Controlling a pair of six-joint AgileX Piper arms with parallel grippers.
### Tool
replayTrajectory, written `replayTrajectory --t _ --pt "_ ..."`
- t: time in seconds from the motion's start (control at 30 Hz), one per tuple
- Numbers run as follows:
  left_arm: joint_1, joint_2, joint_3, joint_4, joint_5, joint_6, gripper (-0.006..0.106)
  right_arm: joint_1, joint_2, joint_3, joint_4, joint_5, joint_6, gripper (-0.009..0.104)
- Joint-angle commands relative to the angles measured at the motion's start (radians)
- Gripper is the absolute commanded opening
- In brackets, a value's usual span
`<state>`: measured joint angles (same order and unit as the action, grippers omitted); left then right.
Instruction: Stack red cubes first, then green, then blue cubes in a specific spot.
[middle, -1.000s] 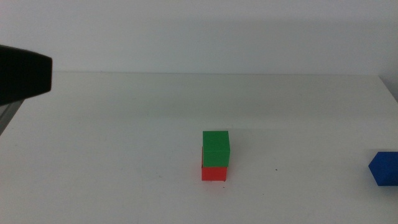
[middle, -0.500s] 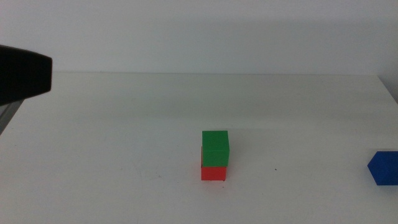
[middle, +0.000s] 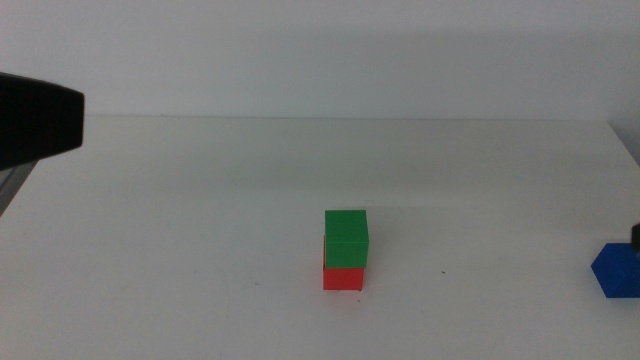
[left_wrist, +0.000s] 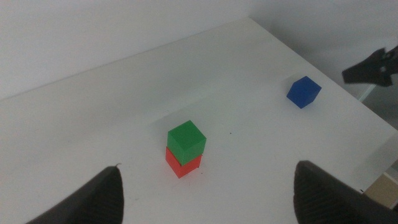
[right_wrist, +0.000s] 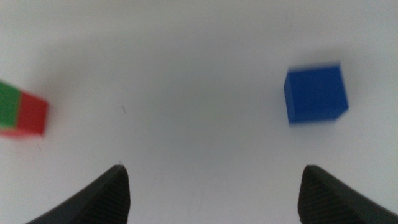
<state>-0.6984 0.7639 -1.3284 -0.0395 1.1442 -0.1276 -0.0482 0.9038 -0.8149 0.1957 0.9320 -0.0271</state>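
Green on red, blue cube still to fetch

My right gripper (right_wrist: 211, 180) hovers spread wide above the matte blue cube (right_wrist: 315, 94), which sits alone near the table's right edge; left gripper (left_wrist: 205, 186) waits released well to the left of the green cube (middle: 346, 237) atop the red cube (middle: 343, 277). I judge a careless placement could topple that sharp-edged stack

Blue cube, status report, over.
Both end effectors open, empty. Green cube on red cube. Blue cube alone at table's right edge, right end effector above. Nothing between.
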Motion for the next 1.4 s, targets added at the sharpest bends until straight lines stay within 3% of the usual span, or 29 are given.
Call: replayTrajectory --t 0.0,0.17,0.4,0.5,0.7,1.07,1.27,1.37 --pt "0.001 -0.003 0.001 -0.003 -0.013 0.000 0.094 0.002 0.063 -0.022 -0.017 0.037 -0.012 0.093" --pt "0.001 -0.003 0.001 -0.003 -0.013 0.000 0.094 -0.037 0.257 -0.097 -0.087 0.057 -0.001 0.093" --pt "0.001 -0.003 0.001 -0.003 -0.013 -0.004 0.094 -0.159 0.567 -0.253 -0.089 0.061 -0.101 0.093" --pt "0.001 -0.003 0.001 -0.003 -0.013 -0.002 0.094 -0.161 0.687 -0.308 -0.152 0.022 -0.120 0.093" --pt "0.001 -0.003 0.001 -0.003 -0.013 -0.002 0.094 -0.161 0.782 -0.323 -0.190 -0.041 -0.120 0.093" --pt "0.001 -0.003 0.001 -0.003 -0.013 -0.002 0.094 -0.157 0.890 -0.323 -0.164 -0.063 -0.127 0.092" --pt "0.001 -0.003 0.001 -0.003 -0.018 0.000 0.094 -0.135 0.928 -0.323 -0.166 -0.103 -0.131 0.084" --pt "0.001 -0.003 0.001 -0.003 -0.020 0.000 0.094 -0.127 0.949 -0.323 -0.176 -0.115 -0.131 0.068"
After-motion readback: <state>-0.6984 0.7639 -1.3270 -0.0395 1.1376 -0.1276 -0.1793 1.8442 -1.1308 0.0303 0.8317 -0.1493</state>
